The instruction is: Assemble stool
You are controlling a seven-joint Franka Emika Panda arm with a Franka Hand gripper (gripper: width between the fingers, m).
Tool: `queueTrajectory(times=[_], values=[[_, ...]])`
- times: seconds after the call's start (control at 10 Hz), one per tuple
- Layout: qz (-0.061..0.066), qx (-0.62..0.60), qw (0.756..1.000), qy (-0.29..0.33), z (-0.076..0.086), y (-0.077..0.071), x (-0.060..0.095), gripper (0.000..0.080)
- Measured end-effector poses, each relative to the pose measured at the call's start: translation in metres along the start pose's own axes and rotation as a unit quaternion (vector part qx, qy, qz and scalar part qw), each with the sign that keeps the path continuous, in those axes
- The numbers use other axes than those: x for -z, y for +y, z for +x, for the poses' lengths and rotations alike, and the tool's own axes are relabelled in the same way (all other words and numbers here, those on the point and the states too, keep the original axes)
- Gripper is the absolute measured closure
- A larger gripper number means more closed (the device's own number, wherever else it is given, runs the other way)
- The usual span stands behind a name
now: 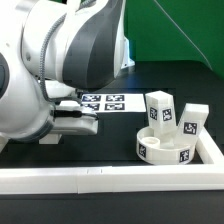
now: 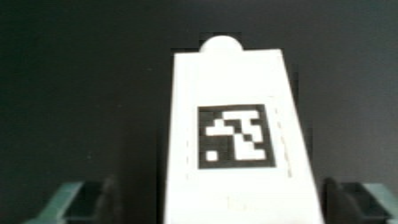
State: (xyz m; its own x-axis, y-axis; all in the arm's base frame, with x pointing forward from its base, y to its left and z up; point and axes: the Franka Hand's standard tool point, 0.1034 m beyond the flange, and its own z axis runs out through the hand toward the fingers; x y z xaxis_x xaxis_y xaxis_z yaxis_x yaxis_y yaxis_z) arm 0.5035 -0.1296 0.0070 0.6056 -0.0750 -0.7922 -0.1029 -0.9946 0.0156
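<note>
Currently two leg blocks stand in seat.

Exterior view: near, in front of arm, overlooking table. Wrist view: close-up.

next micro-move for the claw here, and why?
Probably close the claw on the leg block. In the wrist view the block sits centred between the two fingers, with a gap showing on each side, so nothing grips it yet. The seat already carries two legs.
</note>
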Motion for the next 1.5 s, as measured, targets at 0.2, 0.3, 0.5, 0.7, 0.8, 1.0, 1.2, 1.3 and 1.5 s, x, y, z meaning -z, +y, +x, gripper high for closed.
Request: queueTrajectory(times=[0.2, 0.3, 0.5, 0.7, 0.8, 1.0, 1.2, 1.3, 1.5], values=[[-0.012, 0.001, 1.0, -0.003, -0.001, 0.001, 0.001, 0.0464], [-0.012, 0.001, 1.0, -0.002, -0.001, 0.001, 0.001, 0.0464], [-0.012, -0.001, 1.0, -0.002, 0.0, -0.001, 0.001, 0.0464], [-0.01, -0.006, 1.0, -0.004, -0.01, -0.008, 0.014, 0.0464], [-0.005, -0.012, 1.0, -0.007, -0.028, -0.018, 0.033, 0.0464], [0.003, -0.019, 1.0, -0.017, -0.05, -0.024, 0.061, 0.0462], [-0.002, -0.02, 1.0, 0.016, -0.036, -0.02, 0.059, 0.0462], [-0.007, -0.019, 0.998, 0.059, -0.027, -0.019, 0.067, 0.0462], [-0.009, -0.032, 0.989, 0.144, -0.024, -0.024, 0.064, 0.0462]])
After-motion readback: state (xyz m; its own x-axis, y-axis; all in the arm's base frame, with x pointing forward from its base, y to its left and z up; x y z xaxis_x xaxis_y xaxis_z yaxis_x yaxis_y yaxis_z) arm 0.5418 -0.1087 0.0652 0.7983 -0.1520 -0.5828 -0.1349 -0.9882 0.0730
